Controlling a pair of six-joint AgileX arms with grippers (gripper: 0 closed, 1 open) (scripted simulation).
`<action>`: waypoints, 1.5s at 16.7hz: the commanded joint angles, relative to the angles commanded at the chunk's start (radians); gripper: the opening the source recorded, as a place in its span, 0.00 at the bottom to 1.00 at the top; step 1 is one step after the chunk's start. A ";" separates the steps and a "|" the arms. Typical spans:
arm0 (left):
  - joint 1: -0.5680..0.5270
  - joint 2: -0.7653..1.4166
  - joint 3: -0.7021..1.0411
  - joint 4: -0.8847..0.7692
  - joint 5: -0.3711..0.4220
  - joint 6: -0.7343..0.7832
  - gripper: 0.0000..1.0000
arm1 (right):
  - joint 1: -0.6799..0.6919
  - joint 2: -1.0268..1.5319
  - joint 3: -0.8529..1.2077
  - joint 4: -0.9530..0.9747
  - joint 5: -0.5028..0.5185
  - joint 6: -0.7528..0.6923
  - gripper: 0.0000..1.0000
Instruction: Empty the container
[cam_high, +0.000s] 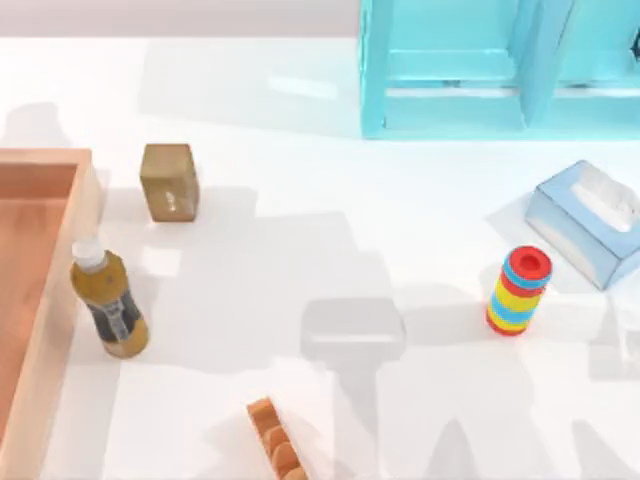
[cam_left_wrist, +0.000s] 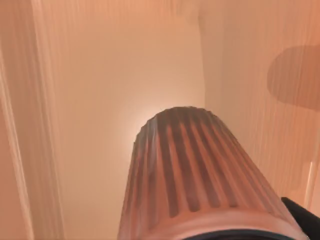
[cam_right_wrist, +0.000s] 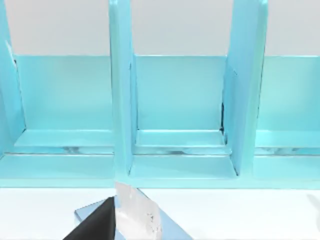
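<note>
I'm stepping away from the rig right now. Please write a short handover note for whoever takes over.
Left arm: its wrist camera is over the container floor, with a ribbed cylinder close in front. I cannot tell whether the cylinder is gripped.
Right arm: faces the turquoise shelf, above the tissue box.
Done: the bottle stands on the table just outside the container's right wall.
Left: get the ribbed cylinder clear of the container.

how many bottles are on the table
1: a brown-drink bottle with a white cap, at the table's left, beside the wooden container's right wall. Others could be hidden beyond the view's edges.
</note>
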 joint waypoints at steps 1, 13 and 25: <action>0.000 0.000 0.000 0.000 0.000 0.000 0.00 | 0.000 0.000 0.000 0.000 0.000 0.000 1.00; -0.524 0.245 0.118 0.078 0.042 -0.488 0.00 | 0.000 0.000 0.000 0.000 0.000 0.000 1.00; -0.819 0.347 0.168 0.186 0.068 -0.810 0.00 | 0.000 0.000 0.000 0.000 0.000 0.000 1.00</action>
